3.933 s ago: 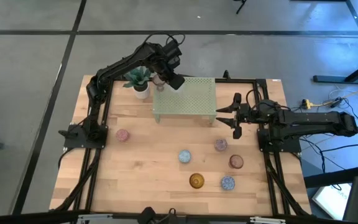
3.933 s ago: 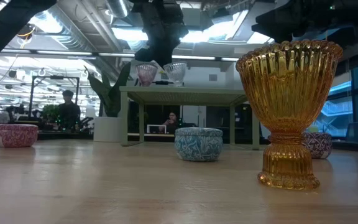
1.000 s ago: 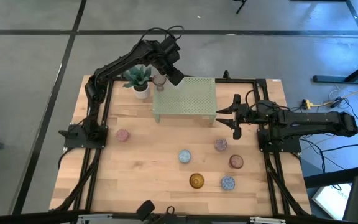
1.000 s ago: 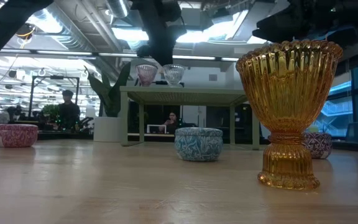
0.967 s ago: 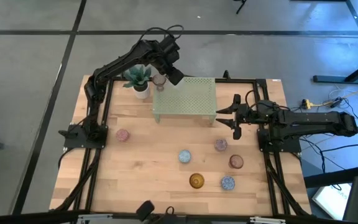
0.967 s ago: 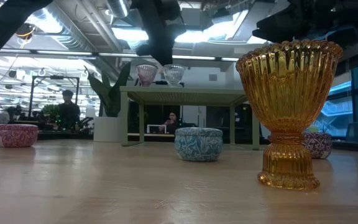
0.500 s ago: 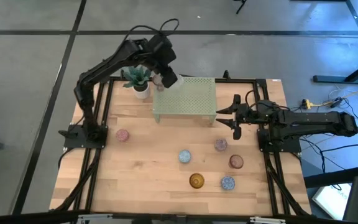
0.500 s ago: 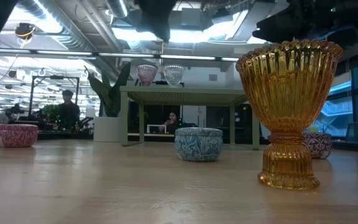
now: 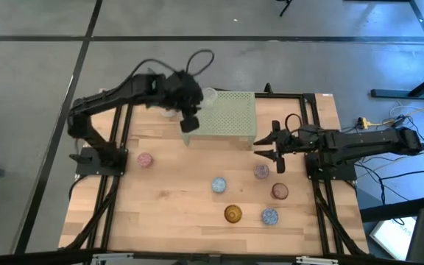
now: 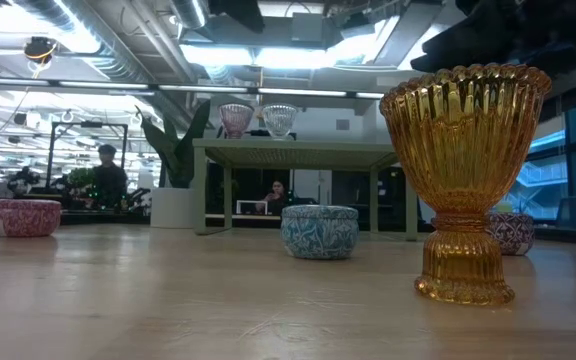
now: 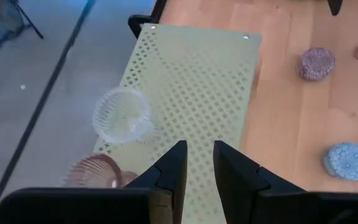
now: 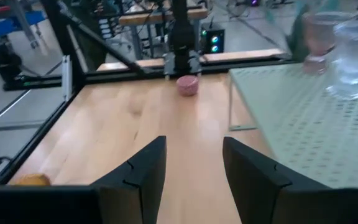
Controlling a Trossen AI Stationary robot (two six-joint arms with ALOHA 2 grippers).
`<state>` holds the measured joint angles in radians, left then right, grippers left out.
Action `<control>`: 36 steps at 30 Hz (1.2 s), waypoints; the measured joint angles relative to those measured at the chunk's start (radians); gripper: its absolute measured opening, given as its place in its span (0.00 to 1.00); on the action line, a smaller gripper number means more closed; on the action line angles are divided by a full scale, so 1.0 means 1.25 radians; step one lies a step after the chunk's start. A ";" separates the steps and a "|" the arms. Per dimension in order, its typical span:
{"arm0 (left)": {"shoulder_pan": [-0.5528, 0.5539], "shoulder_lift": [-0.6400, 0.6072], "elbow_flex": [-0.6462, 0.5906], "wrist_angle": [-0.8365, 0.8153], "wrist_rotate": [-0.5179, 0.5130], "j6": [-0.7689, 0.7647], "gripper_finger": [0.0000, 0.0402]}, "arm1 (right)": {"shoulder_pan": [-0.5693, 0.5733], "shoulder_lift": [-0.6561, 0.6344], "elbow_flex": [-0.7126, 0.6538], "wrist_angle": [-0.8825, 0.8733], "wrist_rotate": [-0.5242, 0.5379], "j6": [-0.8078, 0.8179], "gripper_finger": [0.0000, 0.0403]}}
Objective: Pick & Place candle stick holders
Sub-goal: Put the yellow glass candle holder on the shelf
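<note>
The left hand [image 9: 188, 124], empty with fingers nearly closed, has swung back off the green stand [image 9: 230, 118], leaving the clear holder [image 10: 279, 119] beside the pink one [image 10: 235, 119] up there, while the right hand [image 9: 274, 151], open and empty, reaches toward the speckled holder [image 9: 261, 171] on the desk [image 9: 168, 213].

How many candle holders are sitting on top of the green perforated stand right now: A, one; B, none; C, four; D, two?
D: the low view shows a pinkish cup and a clear cup side by side on the green stand, and the left wrist view shows the same pair there with nothing else on it.
</note>
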<state>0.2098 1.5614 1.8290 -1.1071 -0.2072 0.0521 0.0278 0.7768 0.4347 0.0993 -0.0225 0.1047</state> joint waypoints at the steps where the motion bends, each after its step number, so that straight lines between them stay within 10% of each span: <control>1: -0.016 -0.025 -0.053 0.042 -0.009 0.000 0.19 | 0.009 0.008 0.000 0.003 0.000 0.000 0.40; 9: -0.145 -0.224 -0.520 0.424 -0.009 0.016 0.19 | 0.069 0.086 0.000 0.033 0.000 0.022 0.40; 19: -0.277 -0.327 -0.874 0.848 -0.008 0.009 0.19 | 0.111 0.238 0.059 0.084 0.002 0.112 0.40; 36: -0.299 -0.332 -0.942 0.963 -0.015 -0.010 0.19 | 0.240 0.553 0.350 -0.127 -0.117 0.210 0.40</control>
<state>-0.1638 1.1461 0.6513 0.0963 -0.2264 0.0399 0.3280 1.4684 0.8723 -0.0590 -0.1688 0.3668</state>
